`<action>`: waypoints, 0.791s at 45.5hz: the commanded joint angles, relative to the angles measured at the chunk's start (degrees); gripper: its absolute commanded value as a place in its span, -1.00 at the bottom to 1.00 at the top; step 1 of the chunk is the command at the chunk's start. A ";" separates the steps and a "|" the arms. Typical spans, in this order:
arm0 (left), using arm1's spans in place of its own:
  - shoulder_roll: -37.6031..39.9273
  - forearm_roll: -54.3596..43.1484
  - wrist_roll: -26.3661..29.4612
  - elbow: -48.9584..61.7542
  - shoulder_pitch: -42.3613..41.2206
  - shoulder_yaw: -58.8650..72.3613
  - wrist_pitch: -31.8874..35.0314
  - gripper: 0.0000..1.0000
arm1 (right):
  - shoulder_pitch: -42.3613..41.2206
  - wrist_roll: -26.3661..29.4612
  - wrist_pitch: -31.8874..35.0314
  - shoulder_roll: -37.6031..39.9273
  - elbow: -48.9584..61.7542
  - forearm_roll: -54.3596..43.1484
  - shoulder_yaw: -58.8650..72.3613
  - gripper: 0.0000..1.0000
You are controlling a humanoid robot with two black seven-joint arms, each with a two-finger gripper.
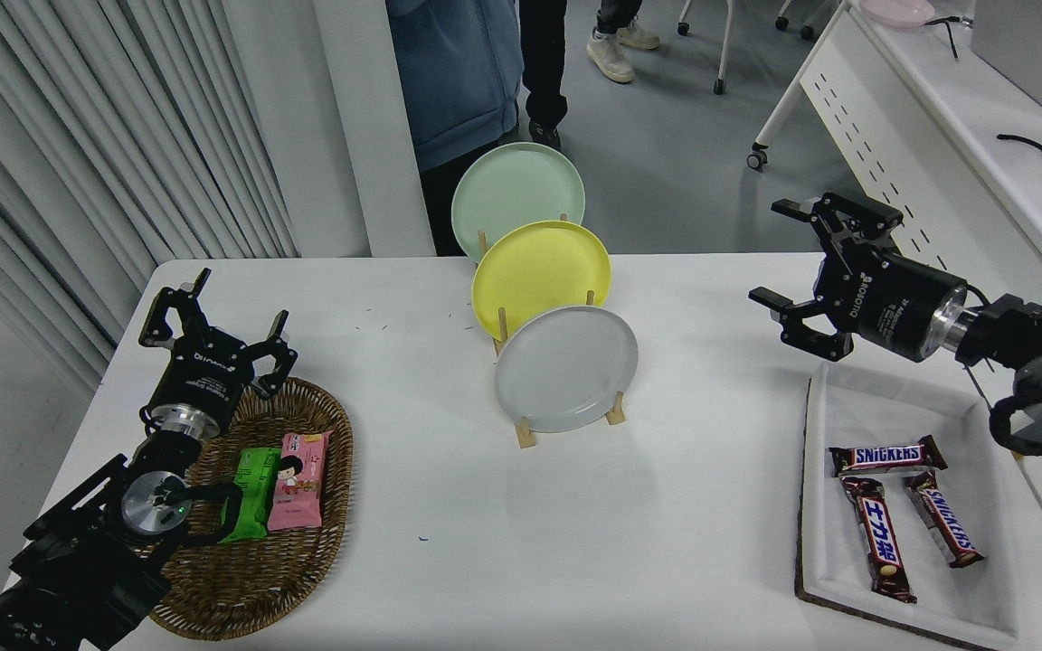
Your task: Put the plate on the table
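The plate (566,368), round, matte light grey with a shallow raised rim, stands on edge at the frame's centre in the front slot of a wooden rack (525,434), a yellow plate (541,276) and a mint green plate (516,197) behind it. The rack stands on the white table (521,533). At right, the right gripper (779,253) hovers with jaws apart, above a white tray (815,506) of chocolate bars (887,455). At lower left, the left gripper (213,316), jaws apart, is parked over a wicker basket (259,579). Grey curtains (105,136) fill the upper left; a person (462,72) stands beyond the table.
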State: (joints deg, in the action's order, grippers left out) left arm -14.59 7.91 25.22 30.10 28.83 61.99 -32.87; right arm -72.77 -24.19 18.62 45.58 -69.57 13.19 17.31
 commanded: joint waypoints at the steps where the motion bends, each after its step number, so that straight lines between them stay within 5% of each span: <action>1: 0.00 0.00 0.00 -0.04 0.00 0.06 0.00 1.00 | -2.55 0.29 -1.12 -2.16 -0.92 4.03 2.64 0.99; 9: 0.00 0.00 0.00 0.05 0.00 -0.03 0.00 1.00 | -2.55 0.90 -8.51 -5.77 -0.74 6.93 3.52 0.99; 19: 0.00 0.00 0.00 -0.04 0.00 -0.03 0.00 1.00 | -2.55 12.23 -9.83 -7.00 -0.92 16.33 2.73 0.98; 36: 0.00 0.00 0.00 -0.04 0.00 -0.03 0.00 1.00 | -3.51 19.01 -22.56 -12.80 -1.18 16.26 -1.31 0.98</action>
State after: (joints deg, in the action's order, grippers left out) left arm -14.59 7.91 25.23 30.07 28.83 61.99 -32.87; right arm -75.48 -9.51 3.82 35.67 -70.54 28.69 17.58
